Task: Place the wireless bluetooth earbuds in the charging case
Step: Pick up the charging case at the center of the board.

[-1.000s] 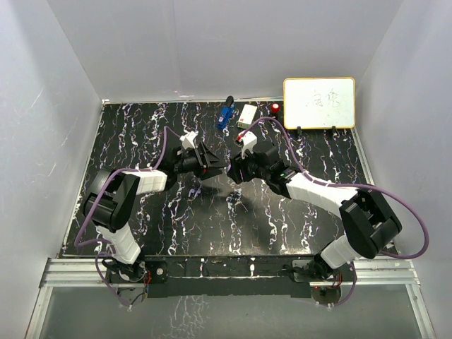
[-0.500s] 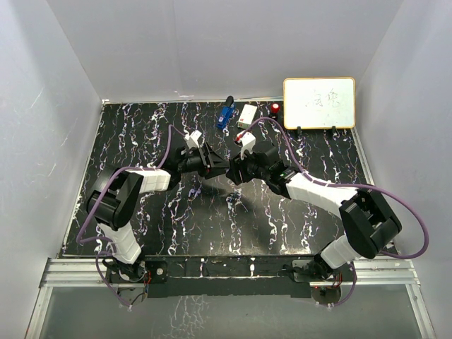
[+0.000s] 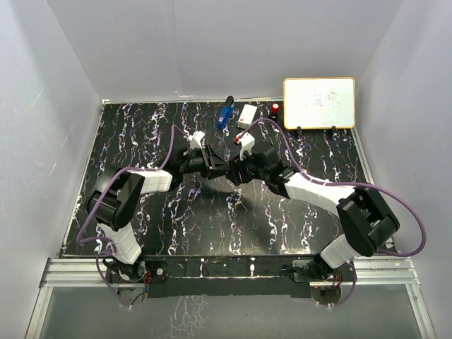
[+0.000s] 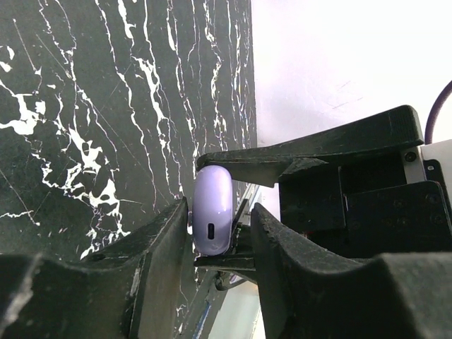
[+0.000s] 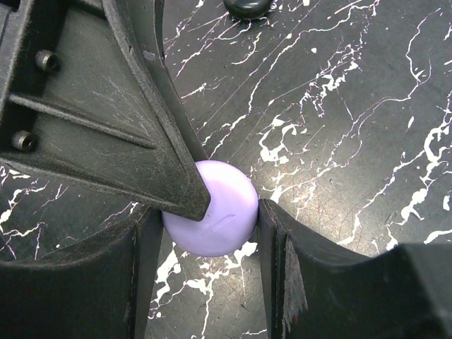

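Note:
A round pale lilac charging case (image 5: 220, 212) hangs above the black marbled table (image 3: 141, 134), with my right gripper (image 5: 208, 217) shut on its two sides. My left gripper (image 4: 219, 220) reaches in from the opposite side and straddles the same case (image 4: 213, 210). One of its fingers (image 4: 162, 244) lies against the case, while the other stands a narrow gap away. In the top view the two grippers meet tip to tip at the table's middle, left (image 3: 223, 169) and right (image 3: 237, 171), and hide the case. The earbuds lie on the table just in front of the left gripper.
A small dark item (image 3: 234, 200) lies on the table just in front of the grippers. A black rounded object (image 5: 247, 6) shows at the top of the right wrist view. At the back stand a blue tool (image 3: 225, 114), a white box (image 3: 247, 115), a red item (image 3: 275, 108) and a whiteboard (image 3: 319, 103).
My left arm has moved right toward the right gripper until its fingers sit around the lilac case, and its jaws have narrowed. The right gripper has kept its hold.

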Controlling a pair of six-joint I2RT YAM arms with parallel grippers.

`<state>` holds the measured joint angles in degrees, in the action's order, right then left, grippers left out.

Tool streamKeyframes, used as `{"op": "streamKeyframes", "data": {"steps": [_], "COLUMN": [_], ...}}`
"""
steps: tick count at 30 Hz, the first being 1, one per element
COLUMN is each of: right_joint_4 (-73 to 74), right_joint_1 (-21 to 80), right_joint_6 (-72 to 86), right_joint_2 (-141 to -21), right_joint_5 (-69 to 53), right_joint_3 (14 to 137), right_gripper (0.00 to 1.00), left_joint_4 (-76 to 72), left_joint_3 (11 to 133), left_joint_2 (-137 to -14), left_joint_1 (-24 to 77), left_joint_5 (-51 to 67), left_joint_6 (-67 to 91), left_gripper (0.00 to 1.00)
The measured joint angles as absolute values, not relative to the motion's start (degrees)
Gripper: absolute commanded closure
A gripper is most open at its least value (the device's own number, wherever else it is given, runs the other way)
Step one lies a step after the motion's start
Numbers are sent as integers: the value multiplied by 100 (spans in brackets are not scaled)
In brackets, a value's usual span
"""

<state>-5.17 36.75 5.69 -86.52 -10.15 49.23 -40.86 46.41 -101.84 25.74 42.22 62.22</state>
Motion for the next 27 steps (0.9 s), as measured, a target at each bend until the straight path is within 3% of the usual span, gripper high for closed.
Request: {"op": "streamKeyframes", "data": {"steps": [4,14,16,20,24,27], "right_joint_4": [-523,-604,-622,-628,-633,-637], "right_joint_1": [3675,3673,3673,3673,3675,3675], "right_joint_6": [589,613,622,661,764,847], "right_joint_2": [-8672,-8691,-8718,-8739,-8739,-8700], "right_joint_5": [-1011,-1004,-1007,-1002,-982,-895], "right_joint_3": [4923,4930,4930,4939,4939,4936], "right_gripper": [82,80,71,37,19,15], "left_joint_4": [-4156,-4182,-4182,-4176,-4213,-4224], "left_joint_3": [4641,4617,4606,4598,4600,4600], "left_joint_2": [-10184,-10184,-10184,-10184,-10180,-10178], "left_joint_1": [2604,2598,2598,2598,2620,2639], "left_joint_5": [4235,4130,4106,4071,4117,4119], "left_joint_6": [6217,6222,6222,6219,6263,6265], "left_gripper": [67,91,96,100,100,100]}}
